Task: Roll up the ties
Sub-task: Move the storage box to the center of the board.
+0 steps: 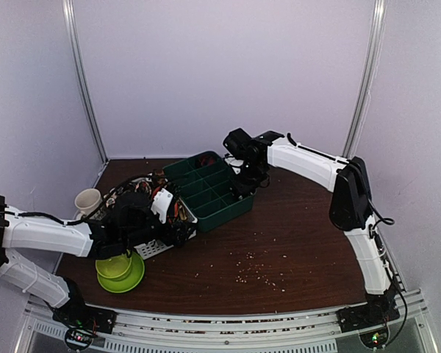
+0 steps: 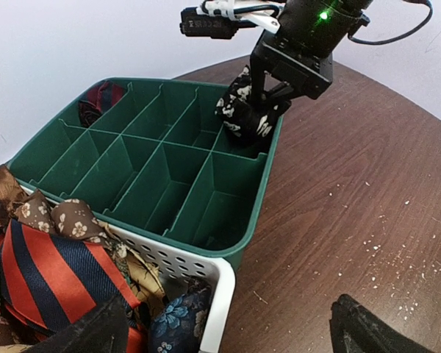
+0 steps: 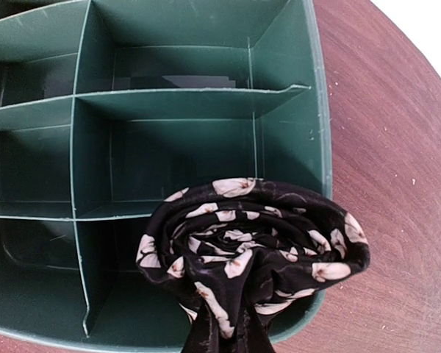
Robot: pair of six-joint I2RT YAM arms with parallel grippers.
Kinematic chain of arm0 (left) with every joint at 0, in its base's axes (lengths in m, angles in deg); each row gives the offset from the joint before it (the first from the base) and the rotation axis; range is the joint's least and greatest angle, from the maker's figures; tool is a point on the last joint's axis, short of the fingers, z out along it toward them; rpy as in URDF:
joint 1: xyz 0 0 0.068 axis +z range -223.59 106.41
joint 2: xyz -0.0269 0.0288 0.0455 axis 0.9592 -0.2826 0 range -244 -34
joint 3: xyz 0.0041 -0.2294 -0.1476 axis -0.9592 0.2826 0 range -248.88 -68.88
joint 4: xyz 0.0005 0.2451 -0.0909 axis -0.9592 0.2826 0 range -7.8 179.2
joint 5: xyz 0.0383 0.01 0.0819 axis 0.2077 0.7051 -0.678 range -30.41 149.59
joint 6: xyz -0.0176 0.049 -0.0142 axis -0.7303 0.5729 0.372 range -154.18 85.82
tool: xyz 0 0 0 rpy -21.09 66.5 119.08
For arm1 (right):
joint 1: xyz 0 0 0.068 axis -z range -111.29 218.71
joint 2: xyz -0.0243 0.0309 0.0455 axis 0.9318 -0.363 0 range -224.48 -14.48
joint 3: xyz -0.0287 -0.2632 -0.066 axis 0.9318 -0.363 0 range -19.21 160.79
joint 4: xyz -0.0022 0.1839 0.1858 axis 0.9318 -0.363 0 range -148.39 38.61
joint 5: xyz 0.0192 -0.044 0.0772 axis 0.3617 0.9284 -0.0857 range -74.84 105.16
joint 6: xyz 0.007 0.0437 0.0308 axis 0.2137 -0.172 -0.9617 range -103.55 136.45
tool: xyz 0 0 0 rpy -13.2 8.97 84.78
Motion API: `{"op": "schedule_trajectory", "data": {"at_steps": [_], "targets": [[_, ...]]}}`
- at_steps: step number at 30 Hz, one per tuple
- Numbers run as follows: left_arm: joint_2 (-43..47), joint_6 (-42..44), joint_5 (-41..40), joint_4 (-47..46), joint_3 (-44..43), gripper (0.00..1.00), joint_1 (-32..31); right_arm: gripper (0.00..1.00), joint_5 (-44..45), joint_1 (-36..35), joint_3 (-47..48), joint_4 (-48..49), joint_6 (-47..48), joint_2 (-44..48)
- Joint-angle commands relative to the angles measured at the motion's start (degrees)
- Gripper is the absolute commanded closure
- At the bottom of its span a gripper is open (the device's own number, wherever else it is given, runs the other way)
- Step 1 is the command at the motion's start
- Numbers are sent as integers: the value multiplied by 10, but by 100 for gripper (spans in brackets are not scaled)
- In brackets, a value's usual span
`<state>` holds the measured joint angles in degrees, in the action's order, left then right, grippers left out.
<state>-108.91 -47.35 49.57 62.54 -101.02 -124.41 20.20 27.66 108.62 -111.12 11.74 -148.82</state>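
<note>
Rae: Dark wood table [image 1: 294, 243], speckled with pale crumbs, plain white walls behind. Where's the tie we're working on?

Tom: The rolled tie [image 3: 250, 250], black with cream flowers, is at the corner compartment of the green tray [image 2: 162, 169], at the end nearest the right arm. The right gripper [image 2: 266, 103] is pressed together on it, pinching fabric at the outer edge of the coil. Part of the roll overlaps the tray's rim. I can't tell whether its underside reaches the compartment floor.

Rae: And the other arm?

Tom: The left gripper [image 2: 228, 312] is spread wide and holds nothing. It hovers by the white basket [image 2: 217, 283], where the loose ties [image 2: 51, 272] lie heaped, striped and brown-flowered. 1 dark red roll [image 2: 99, 99] sits in a far corner compartment.

Rae: How will the roll handle?

Tom: Light, soft and slick, I'd judge. Nothing binds the coil, so it will likely spring loose once released. The best hold is across the coil's thickness, squeezing several wraps together, not the outer tail alone.

Rae: Which way does it point?

Tom: The spiral face looks straight at the right wrist camera, so the coil's axis runs along the gripper's reach, steeply down toward the tray. From the left wrist view it leans a little. 1 loose tail runs from the coil back toward the gripper.

Rae: Risk?

Tom: The walls can only keep it wound if the whole roll gets inside the rim.
</note>
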Motion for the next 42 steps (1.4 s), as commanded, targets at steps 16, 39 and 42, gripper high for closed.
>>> {"op": "schedule_trajectory", "data": {"at_steps": [16, 39, 42], "targets": [[3, 3, 5, -29, -6, 2, 5, 100, -6, 27, -233, 14, -6, 132], [-4, 6, 12, -37, -10, 2, 5, 100, 30, 13, -291, 103, -185, 322], [3, 4, 10, -39, -2, 2, 5, 100, 44, 15, -295, 111, -286, 348]]}}
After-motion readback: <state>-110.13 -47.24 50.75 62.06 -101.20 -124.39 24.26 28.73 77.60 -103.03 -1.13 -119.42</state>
